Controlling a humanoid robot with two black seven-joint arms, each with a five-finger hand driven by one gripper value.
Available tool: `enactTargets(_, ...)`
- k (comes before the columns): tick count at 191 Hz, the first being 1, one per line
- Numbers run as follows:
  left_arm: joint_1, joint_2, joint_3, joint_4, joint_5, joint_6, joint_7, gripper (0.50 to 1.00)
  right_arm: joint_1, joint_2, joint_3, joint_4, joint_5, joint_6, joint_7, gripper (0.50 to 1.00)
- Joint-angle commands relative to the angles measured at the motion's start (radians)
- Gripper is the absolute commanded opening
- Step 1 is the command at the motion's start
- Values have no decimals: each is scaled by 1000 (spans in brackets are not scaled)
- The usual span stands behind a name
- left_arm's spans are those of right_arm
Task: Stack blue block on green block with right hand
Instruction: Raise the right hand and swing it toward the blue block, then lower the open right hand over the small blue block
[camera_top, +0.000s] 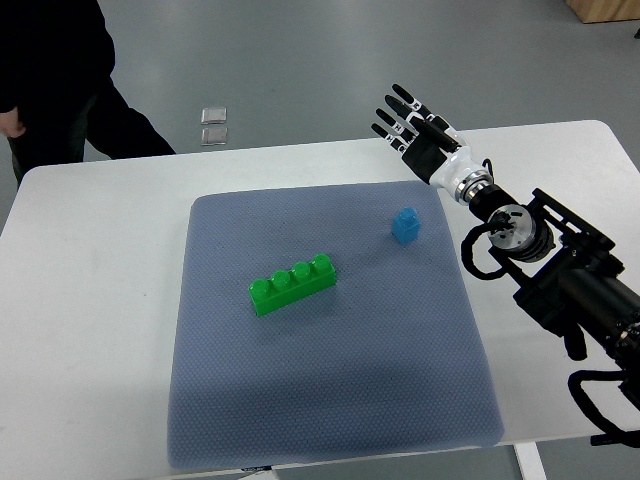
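White table (100, 300) with grey mat (330, 400), grey floor beyond; right robot hand (415, 130) hovers, fingers spread, empty.

one blue block (405, 225), one green block (293, 284), one grey mat (330, 400), one white table (90, 330), one robot hand (415, 128), one person (60, 80)

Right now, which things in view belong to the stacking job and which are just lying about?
Job:
- blue block
- green block
- right robot hand, open, empty

Lying about:
- grey mat
- white table
- two small packets on the floor
- person at the far corner
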Motion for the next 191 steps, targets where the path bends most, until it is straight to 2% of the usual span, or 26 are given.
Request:
enactTargets(1,0,0,-4,0,0,0,0,1000,0,0,0,0,0,0,0,917)
enactTargets(71,0,0,-4,2,0,0,0,1000,20,-23,-25,3,-66,9,-12,917)
enactTargets(102,0,0,-4,2,0,0,0,1000,98,-55,-115,9,-200,14,-14,917)
enactTargets(103,0,0,-4,0,0,0,0,1000,141,-87,-168,11,-256,30,-24,917)
enactTargets(134,-3,0,-4,2,0,-1,0,1000,298,-193,-334,29,-385,178,-80,917)
enactTargets(146,-3,0,-4,2,0,-1,0,1000,308,-203,-345,35,-394,187,-83,917)
enactTargets(147,-5,0,-4,2,0,-1,0,1000,349,-250,-415,75,-461,240,-93,917)
enactTargets(151,-5,0,-4,2,0,-1,0,1000,365,-273,-449,98,-497,261,-98,917)
enactTargets(160,-5,0,-4,0,0,-1,0,1000,402,-308,-518,149,-568,282,-98,917)
enactTargets(169,-5,0,-4,0,0,-1,0,1000,402,-308,-518,149,-568,282,-98,917)
enactTargets(170,-6,0,-4,0,0,-1,0,1000,457,-343,-599,207,-657,297,-98,917)
enactTargets(185,-9,0,-4,2,0,-1,0,1000,534,-380,-727,287,-773,308,-98,917)
enactTargets(191,-9,0,-4,2,0,-1,0,1000,534,-380,-727,287,-773,308,-98,917)
